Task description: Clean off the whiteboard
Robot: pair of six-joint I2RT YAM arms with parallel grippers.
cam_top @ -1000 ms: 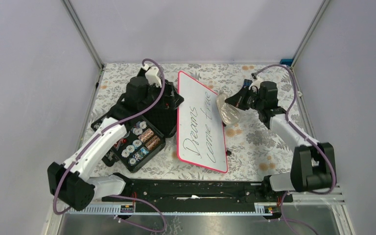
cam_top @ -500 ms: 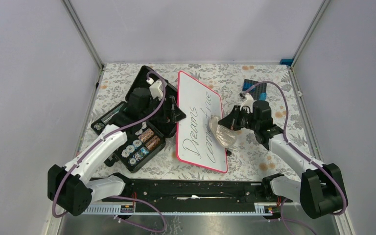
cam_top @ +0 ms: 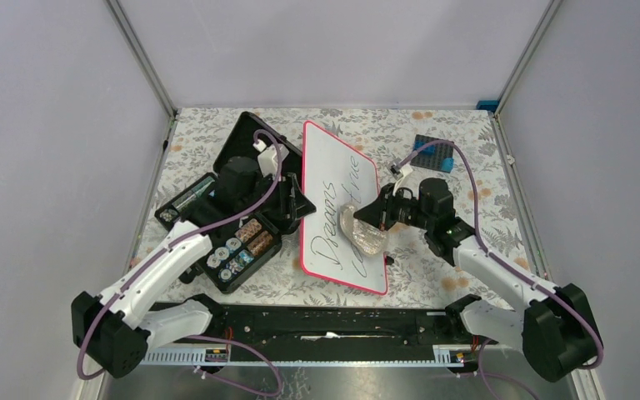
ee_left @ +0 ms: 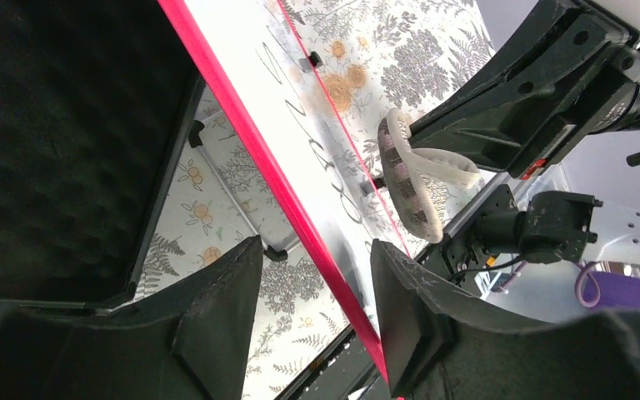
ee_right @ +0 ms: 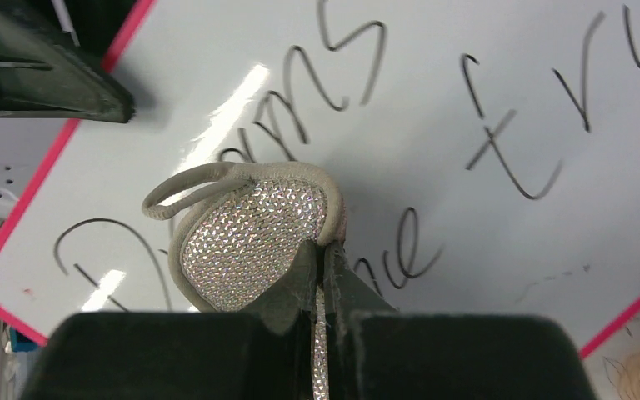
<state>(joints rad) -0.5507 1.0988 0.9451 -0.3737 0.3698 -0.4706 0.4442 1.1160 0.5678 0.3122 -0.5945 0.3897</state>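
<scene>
- Pale grey walls close in a floral-patterned bench (cam_top: 500, 208).
- We see the right fingers (ee_right: 300, 287) pinched fully together on a glittery beige pad (ee_right: 250, 242). The pad is held off the whiteboard (ee_right: 433, 208), over the black handwriting near the board's middle.
- Our left fingers (ee_left: 396, 308) stand apart and hold nothing. The board's red rim passes between them, and we cannot tell whether it touches either.
- We find the whiteboard propped up at a tilt at the centre of the bench, with "Dreams come true" written on it.
- Just left of it sits an open black foam-lined case (cam_top: 237, 137), and a dark blue plate (cam_top: 433, 152) lies beyond its far right corner.
</scene>
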